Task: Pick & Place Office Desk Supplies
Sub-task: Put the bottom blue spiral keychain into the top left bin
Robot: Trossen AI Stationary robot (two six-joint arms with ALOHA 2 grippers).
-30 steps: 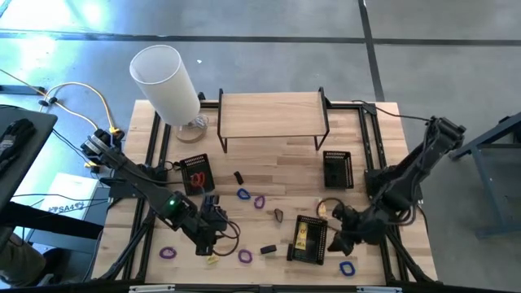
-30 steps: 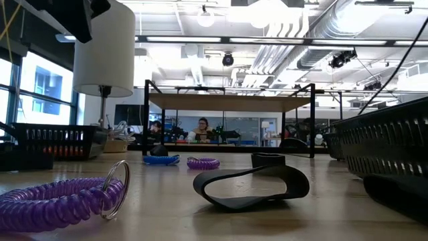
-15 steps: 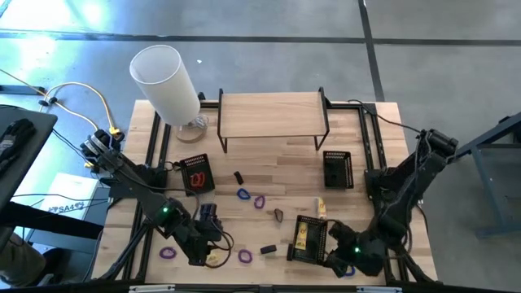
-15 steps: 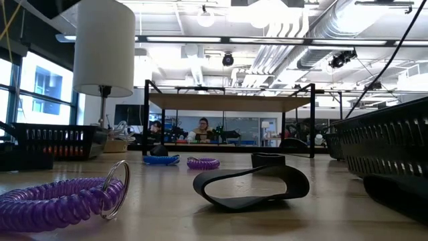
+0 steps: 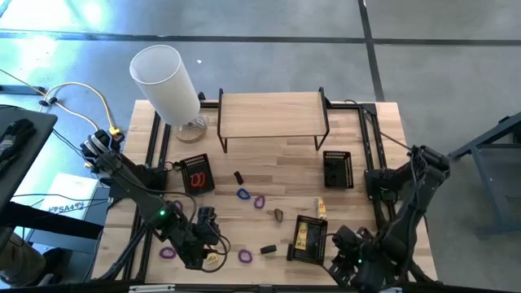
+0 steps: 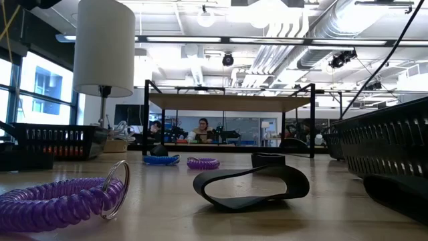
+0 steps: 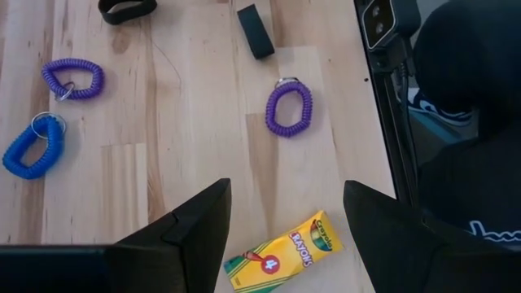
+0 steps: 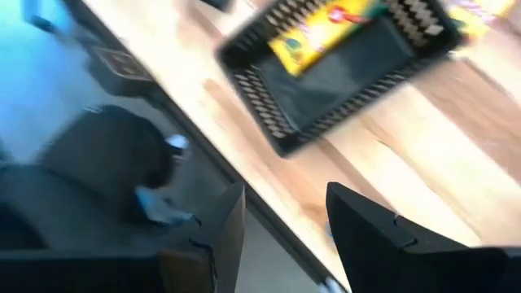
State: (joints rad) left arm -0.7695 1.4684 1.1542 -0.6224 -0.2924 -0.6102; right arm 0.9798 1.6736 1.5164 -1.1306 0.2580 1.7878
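Observation:
Small supplies lie on the wooden table: a yellow crayon box [image 7: 283, 252], purple coil loops [image 7: 289, 108] [image 7: 73, 79], a blue coil loop [image 7: 32, 146], a black block [image 7: 256, 31] and a black band loop [image 6: 251, 186]. My left gripper [image 5: 205, 248] [image 7: 286, 191] hangs open above the crayon box [image 5: 213, 259], one finger to each side of it, touching nothing. My right gripper [image 5: 352, 259] [image 8: 281, 191] stands open over the table's near edge, just right of a black mesh tray [image 8: 269, 130] that holds another yellow box [image 8: 326, 32].
Two more mesh trays stand farther back, one with red loops [image 5: 195, 173] and one at the right [image 5: 337, 168]. A wooden shelf [image 5: 273, 114] and a tall white cylinder [image 5: 167, 81] stand at the far side. A yellow piece [image 5: 321, 208] lies beside the near tray.
My right gripper has swung toward the table's near edge and tipped further downward, ending past the near tray's right corner. My left gripper has drifted a little toward the near left, over the crayon box. Nothing on the table has moved.

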